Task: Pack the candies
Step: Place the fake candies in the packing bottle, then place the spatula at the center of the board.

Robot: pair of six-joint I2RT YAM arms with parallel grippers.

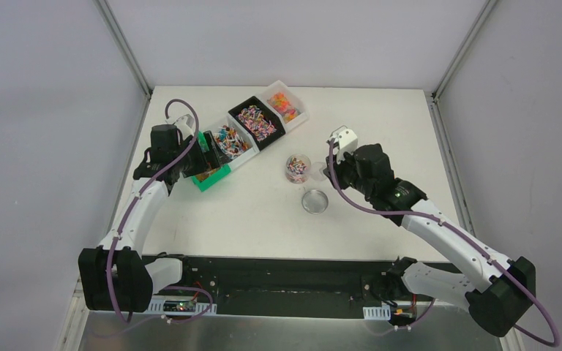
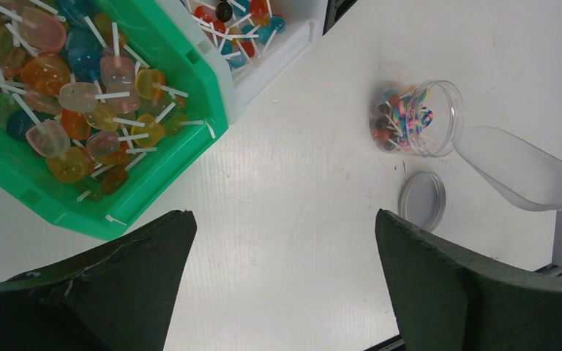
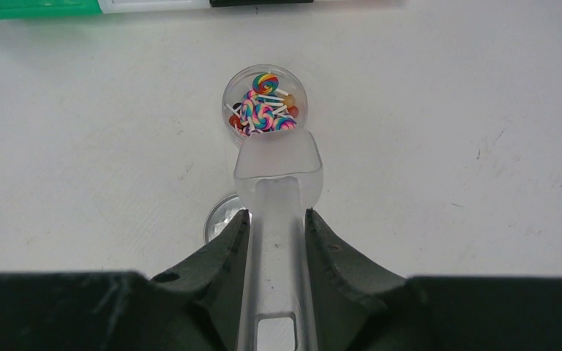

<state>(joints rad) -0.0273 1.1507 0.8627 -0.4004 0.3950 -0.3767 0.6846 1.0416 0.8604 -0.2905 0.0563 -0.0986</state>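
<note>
Lid (image 1: 315,201) lies flat on the table (image 1: 380,124), nearest the arm bases, just beside the jar (image 3: 225,102).

Right gripper (image 3: 278,219): jaws partly closed, clamped on the handle of a clear scoop (image 3: 278,175). We see the scoop's long axis running straight out from the fingers, bowl end toward the jar, its lip at the jar's near rim. The bowl looks empty.

The jar stands upright and open. Candies (image 3: 263,110) inside it are tiny lollipops, some swirled in rainbow colours. Their white sticks point every which way, with no shared axis.

Left gripper (image 2: 284,219): jaws spread wide, holding nothing, above the table by the green bin (image 2: 44,197). More candies fill that bin, sticks crisscrossed.

Beyond it the row runs diagonally: a white bin (image 2: 263,66), a black bin (image 1: 241,104), and a farthest white one, each with candies.
</note>
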